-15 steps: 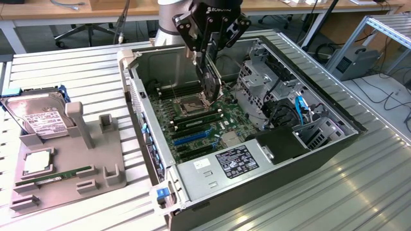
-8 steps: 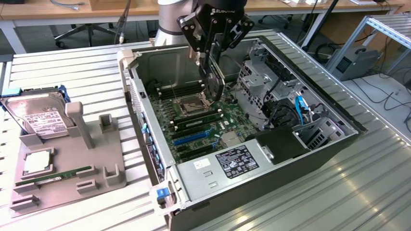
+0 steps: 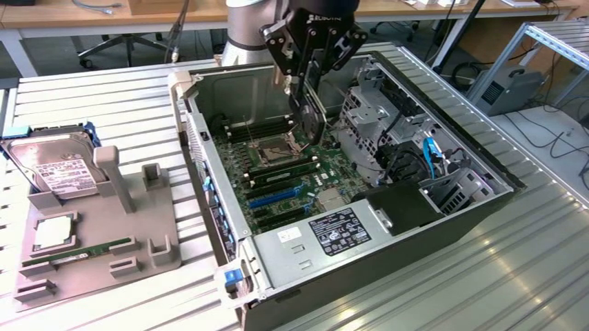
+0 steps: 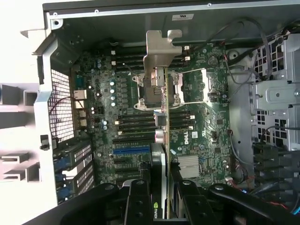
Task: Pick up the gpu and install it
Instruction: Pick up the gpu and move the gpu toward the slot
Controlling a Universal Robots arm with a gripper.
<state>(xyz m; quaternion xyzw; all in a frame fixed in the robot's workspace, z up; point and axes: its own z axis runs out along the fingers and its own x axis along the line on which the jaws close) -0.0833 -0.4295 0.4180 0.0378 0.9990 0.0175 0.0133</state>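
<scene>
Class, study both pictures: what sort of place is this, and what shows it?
Probably a robotics lab: a gripper holds a gpu over an open computer case on a metal table, desks behind.

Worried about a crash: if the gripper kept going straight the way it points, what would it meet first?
The gpu clamped in the gripper leads, and would probably meet the motherboard around the CPU socket first, though depth is hard to judge.

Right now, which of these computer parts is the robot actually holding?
The gpu, gripped edge-down by the gripper above the motherboard; the hard drive and memory stick sit in the grey tray.
</scene>
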